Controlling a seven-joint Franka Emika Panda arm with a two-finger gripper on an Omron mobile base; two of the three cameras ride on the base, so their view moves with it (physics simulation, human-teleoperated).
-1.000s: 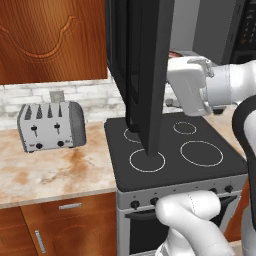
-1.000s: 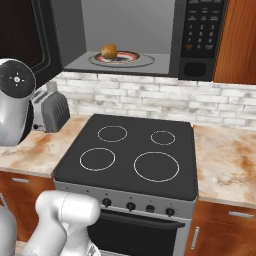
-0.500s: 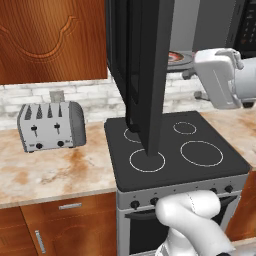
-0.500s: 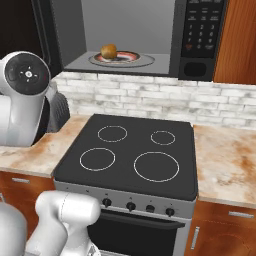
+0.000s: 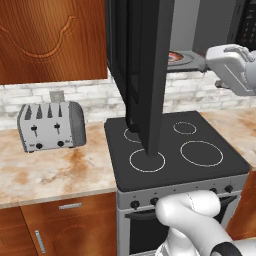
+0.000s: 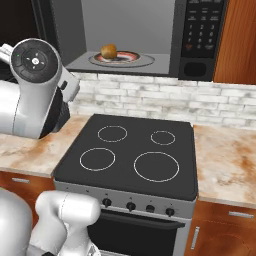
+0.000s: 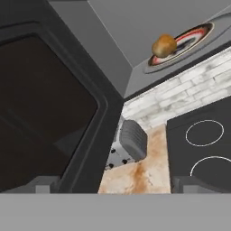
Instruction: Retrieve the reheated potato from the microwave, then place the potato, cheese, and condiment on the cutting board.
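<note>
The microwave [image 6: 150,30] hangs above the stove with its black door [image 5: 145,75] swung wide open. Inside, the golden-brown potato [image 6: 109,50] rests on the round turntable plate [image 6: 131,59]. The hand view looks up at the potato [image 7: 164,45] from below and to the left, with the door [image 7: 45,103] close on its left. My gripper [image 7: 115,187] is open, its fingertips [image 7: 43,185] far apart with nothing between them. My white hand [image 5: 232,67] hovers just outside the microwave opening. Cheese, condiment and cutting board are out of view.
A black four-ring stove [image 6: 130,150] sits below the microwave. A silver toaster [image 5: 50,125] stands on the marble counter [image 5: 55,170] to the left. Wooden cabinets [image 5: 50,40] flank the microwave, and its keypad [image 6: 200,30] is on its right.
My hand has risen and swung right, from beside the open door up toward the microwave opening. The potato and door have not moved.
</note>
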